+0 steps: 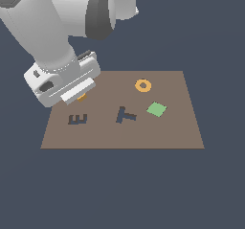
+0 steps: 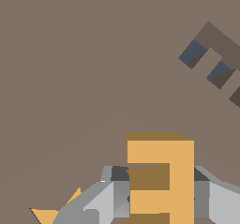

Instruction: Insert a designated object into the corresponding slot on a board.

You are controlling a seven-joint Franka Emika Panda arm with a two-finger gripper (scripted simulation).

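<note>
Arm is reaching down from the exterior view's upper left, its white wrist tilting toward the far left part of the board (image 1: 182,127). The claw (image 1: 80,95) is sitting low over the surface there, its body covering most of what lies beneath.

In the wrist view the claw (image 2: 161,192) is closing around the orange E block (image 2: 161,181): a grey finger (image 2: 110,195) is pressing one flank and the other finger is meeting the opposite flank, so the opening is only as wide as the block. Whether the block is resting on the board or raised off it cannot be told. In the exterior view only a sliver of orange is showing under the claw.

The block is flat and orange-yellow, with a darker shaded top edge and two notches between its three bars.

The E slot (image 1: 77,119) is lying just beyond the claw, toward the board's near edge; it is dark, with bluish floor showing through. The T recess (image 1: 125,114) is sitting farther off, the orange ring (image 1: 142,85) and green square (image 1: 156,109) farther still. An orange star tip (image 2: 47,211) is showing beside the grey finger.
</note>
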